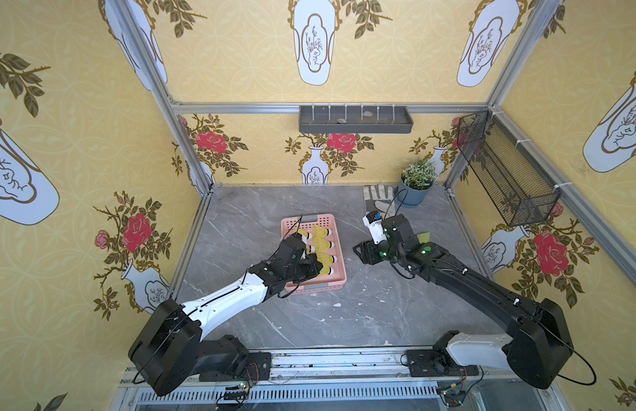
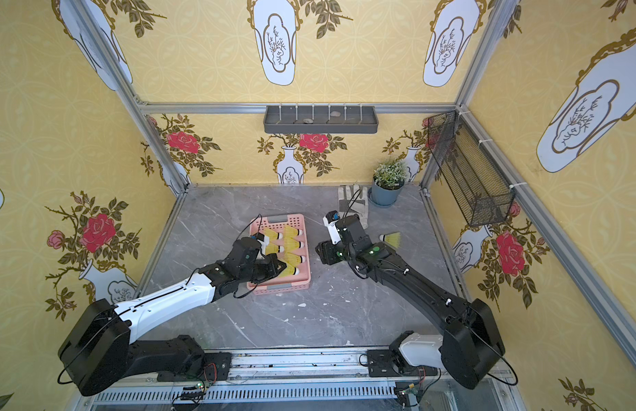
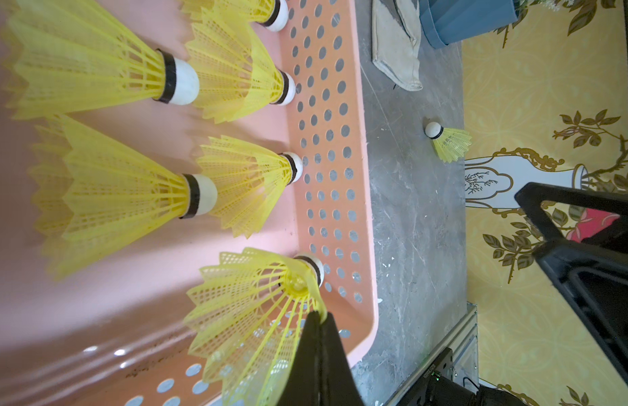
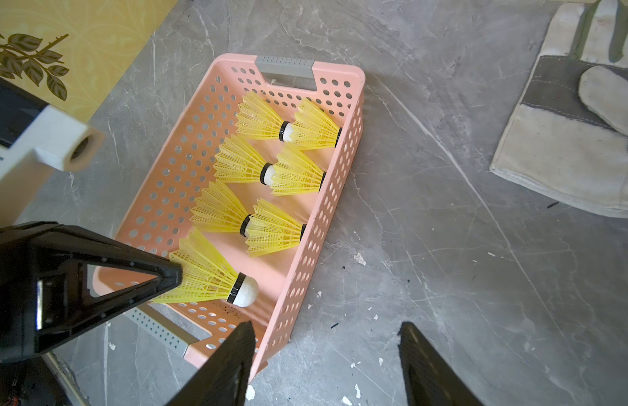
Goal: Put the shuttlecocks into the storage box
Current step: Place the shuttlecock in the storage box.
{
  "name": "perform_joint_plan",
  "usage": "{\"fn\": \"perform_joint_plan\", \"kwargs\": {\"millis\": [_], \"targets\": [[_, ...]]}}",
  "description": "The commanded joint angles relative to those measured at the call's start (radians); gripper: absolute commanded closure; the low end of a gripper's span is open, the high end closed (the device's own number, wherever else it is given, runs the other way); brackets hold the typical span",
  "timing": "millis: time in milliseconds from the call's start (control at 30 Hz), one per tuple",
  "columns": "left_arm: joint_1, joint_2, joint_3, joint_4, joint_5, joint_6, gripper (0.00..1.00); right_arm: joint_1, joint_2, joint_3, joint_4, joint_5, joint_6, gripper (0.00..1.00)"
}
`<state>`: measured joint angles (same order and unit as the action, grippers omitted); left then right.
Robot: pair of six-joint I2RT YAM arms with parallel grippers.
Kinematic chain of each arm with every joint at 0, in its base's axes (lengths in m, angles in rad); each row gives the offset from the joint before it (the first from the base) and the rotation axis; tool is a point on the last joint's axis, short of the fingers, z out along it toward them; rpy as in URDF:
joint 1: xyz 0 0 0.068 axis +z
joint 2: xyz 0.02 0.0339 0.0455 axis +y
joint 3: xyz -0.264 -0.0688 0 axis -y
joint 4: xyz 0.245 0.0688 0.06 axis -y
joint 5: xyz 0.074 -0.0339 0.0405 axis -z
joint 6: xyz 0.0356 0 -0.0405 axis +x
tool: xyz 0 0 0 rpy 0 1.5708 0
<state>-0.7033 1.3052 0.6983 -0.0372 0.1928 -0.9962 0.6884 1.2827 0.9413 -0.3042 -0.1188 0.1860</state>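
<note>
Now | left tool (image 4: 177, 276) pinching shuttlecock (image 4: 209, 277) skirt | right tool (image 4: 326, 328) spread

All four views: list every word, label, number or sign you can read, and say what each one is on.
No text can be read in any view.
Pale print on the black block by the rail, left wrist view: too small to read.
Mark on the white wrist camera, in a top view: blurred.
Shuttlecocks, box, glove: no print visible.
</note>
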Motion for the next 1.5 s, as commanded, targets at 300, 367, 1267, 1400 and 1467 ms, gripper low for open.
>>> {"fn": "perform_joint_plan", "kwargs": {"millis": [300,367,1267,1400,1467], "targets": [[-0.018,0.062,-0.026,0.103,0.040,-0.051,1.00,0.001,0.016,-0.006,0.027,0.022,0.000,0.33],[-0.021,0.078,-0.026,0.113,0.046,-0.057,1.00,0.001,0.017,-0.005,0.027,0.021,0.000,0.33],[-0.030,0.177,0.005,0.143,0.083,-0.051,0.98,0.001,0.020,-0.016,0.020,0.033,0.000,0.33],[-0.032,0.179,0.007,0.142,0.084,-0.049,0.94,0.002,0.017,-0.016,0.020,0.035,0.000,0.33],[-0.031,0.181,0.009,0.142,0.086,-0.048,0.90,0.001,0.016,-0.017,0.018,0.035,0.001,0.33]]}}
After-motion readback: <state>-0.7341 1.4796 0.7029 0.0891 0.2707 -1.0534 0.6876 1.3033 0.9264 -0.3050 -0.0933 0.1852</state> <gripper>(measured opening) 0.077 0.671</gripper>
